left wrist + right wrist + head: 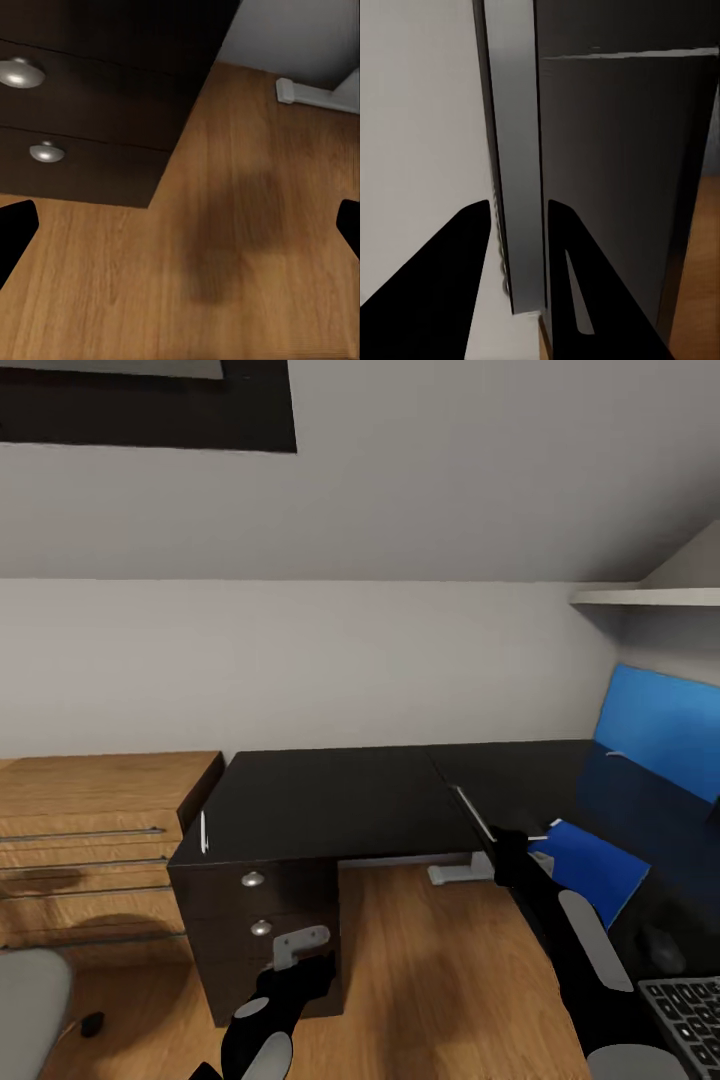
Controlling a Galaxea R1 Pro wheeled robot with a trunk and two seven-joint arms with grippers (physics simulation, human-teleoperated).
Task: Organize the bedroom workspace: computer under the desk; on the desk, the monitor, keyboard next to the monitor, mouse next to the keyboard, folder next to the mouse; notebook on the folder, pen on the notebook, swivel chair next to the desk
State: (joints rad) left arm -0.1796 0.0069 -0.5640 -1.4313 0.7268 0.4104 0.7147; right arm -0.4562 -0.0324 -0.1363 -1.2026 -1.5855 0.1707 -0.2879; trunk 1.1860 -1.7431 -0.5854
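Right gripper pinches the thin grey notebook on edge, upright over the near rim of the desk, just left of the blue folder lying flat there. Left gripper hangs spread wide over bare wood floor beside the drawer unit. A pen lies at the desktop's left edge; the keyboard sits at the near right.

Head camera overlooks the desk; left wrist faces its drawers.
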